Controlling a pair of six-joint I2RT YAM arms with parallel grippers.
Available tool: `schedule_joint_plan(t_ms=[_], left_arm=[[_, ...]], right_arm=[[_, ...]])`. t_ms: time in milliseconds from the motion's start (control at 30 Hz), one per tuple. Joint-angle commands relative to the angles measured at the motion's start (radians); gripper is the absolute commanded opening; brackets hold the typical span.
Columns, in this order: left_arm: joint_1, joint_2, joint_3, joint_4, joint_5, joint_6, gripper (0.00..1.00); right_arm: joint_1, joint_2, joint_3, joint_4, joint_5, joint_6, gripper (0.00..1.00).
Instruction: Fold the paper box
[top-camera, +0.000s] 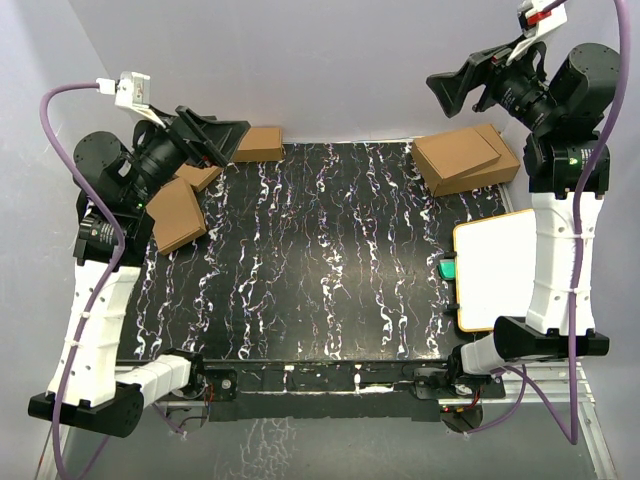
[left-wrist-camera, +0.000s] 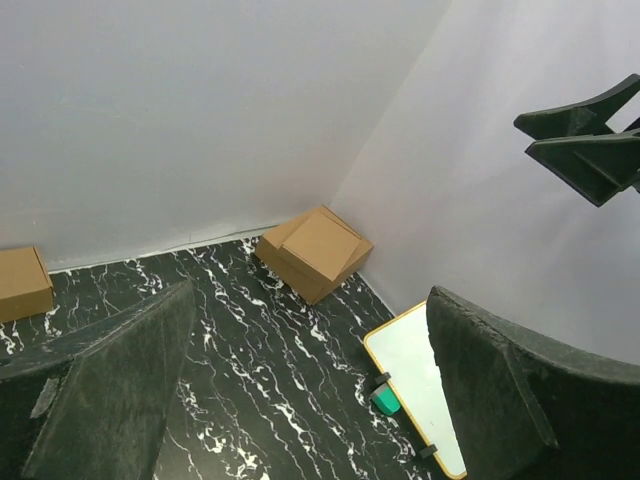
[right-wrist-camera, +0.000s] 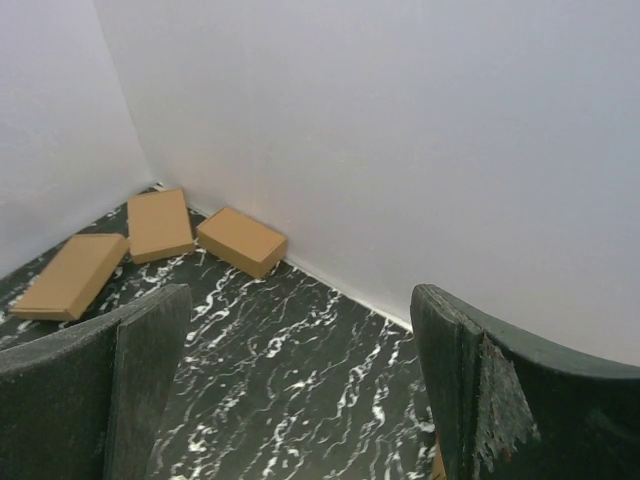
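No creased cardboard sheet shows in any view, so the paper box is out of sight. My left gripper (top-camera: 232, 138) is raised over the back left corner, open and empty; its dark fingers (left-wrist-camera: 100, 390) frame the left wrist view. My right gripper (top-camera: 452, 92) is raised high at the back right, open and empty, and also shows in the left wrist view (left-wrist-camera: 590, 140). Its fingers (right-wrist-camera: 500, 390) frame the bare marbled table (right-wrist-camera: 300, 400).
Three small closed brown boxes (top-camera: 260, 143) (top-camera: 197, 177) (top-camera: 178, 214) lie at the back left, also in the right wrist view (right-wrist-camera: 240, 240). Two larger stacked brown boxes (top-camera: 465, 158) sit at the back right. A yellow-rimmed whiteboard (top-camera: 500, 270) with a green eraser (top-camera: 447, 268) lies at the right.
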Motion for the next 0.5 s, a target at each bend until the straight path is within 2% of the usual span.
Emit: schedule_joint_plan(t_ms=[0, 467], left_arm=[[0.005, -0.011, 0.036, -0.031, 0.015, 0.013, 0.97], [0.005, -0.014, 0.029, -0.053, 0.012, 0.033, 0.97]], right_arm=[[-0.001, -0.004, 0.037, 0.0, 0.054, 0.14, 1.0], [-0.001, -0.016, 0.037, -0.009, 0.095, 0.177, 1.0]])
